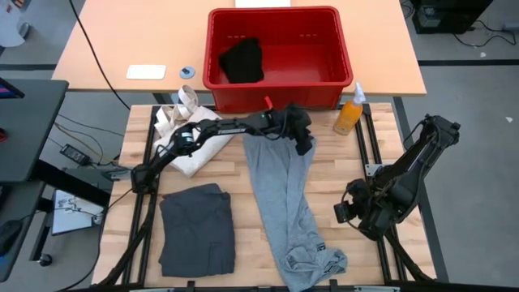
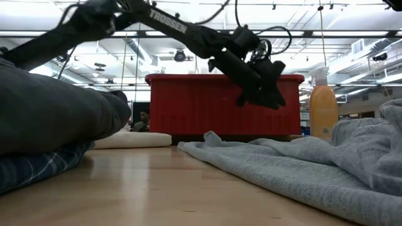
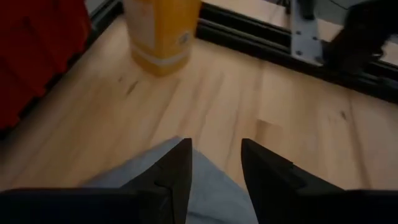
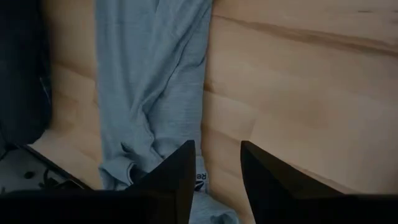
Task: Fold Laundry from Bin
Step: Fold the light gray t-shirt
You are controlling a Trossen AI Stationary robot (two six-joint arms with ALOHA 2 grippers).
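Partway: at least two folds done, one piece spread, one unpicked.
My left hand (image 1: 302,132), fingers apart, probably empty, hovers over light grey piece's (image 1: 285,207) top; charcoal stack (image 1: 197,229) beside it; black piece (image 1: 242,61) ahead in bin (image 1: 212,49). Right hand (image 1: 350,209) moving.

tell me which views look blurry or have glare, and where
Low view: the folded dark garment nearest the lens is soft, and the ceiling lights glare behind the left gripper. Left wrist view: the orange spray bottle and red bin are blurred. Right wrist view: the light grey garment is fairly clear. High view: evenly lit, sharp.
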